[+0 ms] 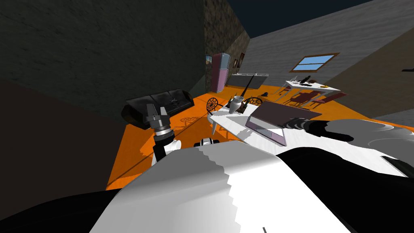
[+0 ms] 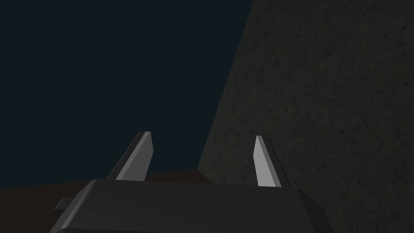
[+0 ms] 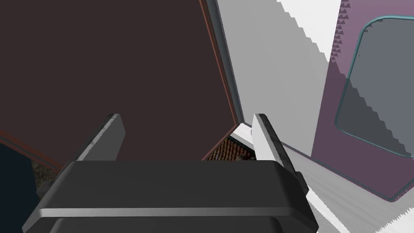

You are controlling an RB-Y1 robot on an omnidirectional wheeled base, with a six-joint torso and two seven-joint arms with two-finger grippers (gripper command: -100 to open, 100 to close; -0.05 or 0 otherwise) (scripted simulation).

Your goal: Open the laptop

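The right gripper [image 3: 186, 116] is wide open. Its fingers [image 3: 265, 139] stand on either side of the raised lid's corner, but whether either one touches it cannot be told. The laptop [image 1: 279, 113] sits partly open on the white table [image 1: 238, 125], its dark lid lifted off a mauve base. The picture's edge cuts off the base's touchpad in the right wrist view. The left gripper [image 2: 202, 135] hangs open and empty beside the table. Farther along the table stands a pale vase [image 1: 235, 104].

Orange floor [image 1: 133, 162], dark grey walls [image 1: 101, 52]; black sofa [image 1: 161, 103] at left, pink fridge [image 1: 220, 73] far back, window [image 1: 315, 61] beyond white table [image 1: 328, 88].
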